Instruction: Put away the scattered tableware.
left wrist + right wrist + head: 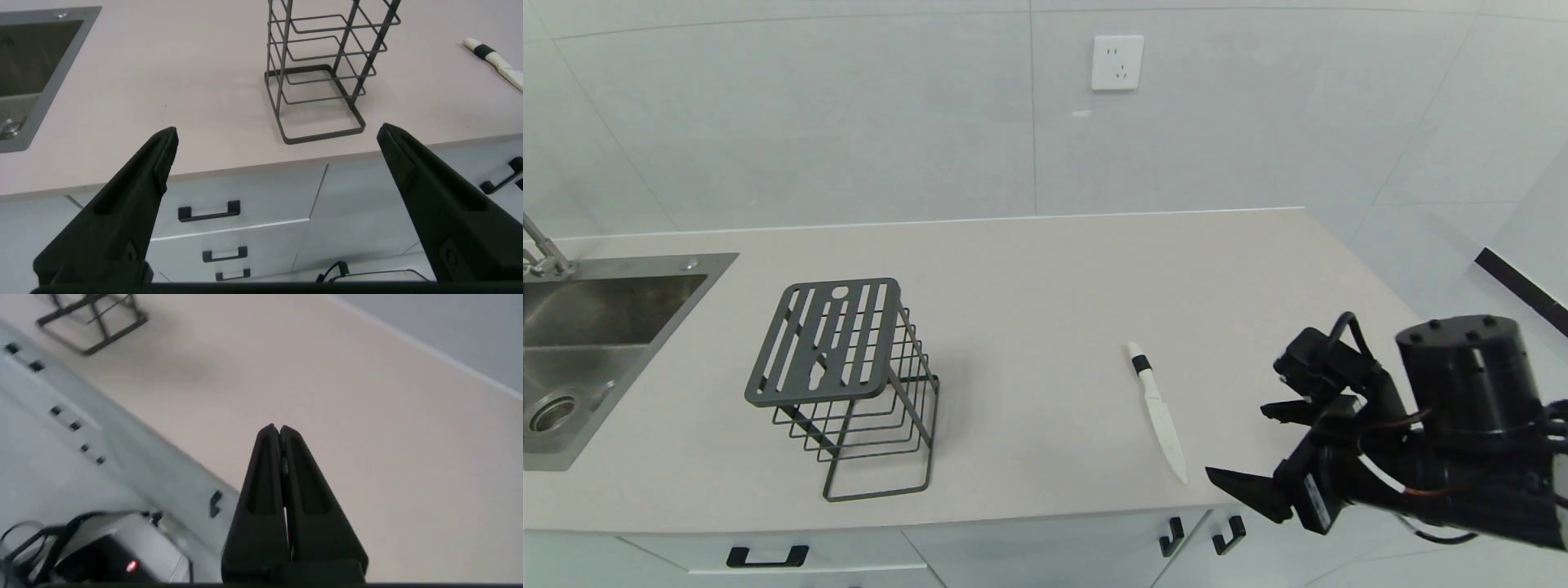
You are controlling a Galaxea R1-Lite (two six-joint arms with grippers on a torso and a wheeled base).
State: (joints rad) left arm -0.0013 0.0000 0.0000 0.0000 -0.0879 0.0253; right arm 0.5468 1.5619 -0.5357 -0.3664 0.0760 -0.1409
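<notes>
Beige counter point(1045, 278), white knife point(1158, 411) (black band point(1141, 363))

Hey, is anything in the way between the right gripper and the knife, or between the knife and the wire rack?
Nothing visible. Only bare counter lies between the right gripper and the knife, and between the knife and the wire rack to its left.

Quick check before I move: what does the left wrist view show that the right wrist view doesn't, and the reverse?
Left wrist only: the left gripper with jaws open, a corner of the sink, and the handle end of the white knife. Right wrist only: the right gripper, jaws open, holding nothing. Both: the base of the wire rack, the countertop and cabinet handles.
</notes>
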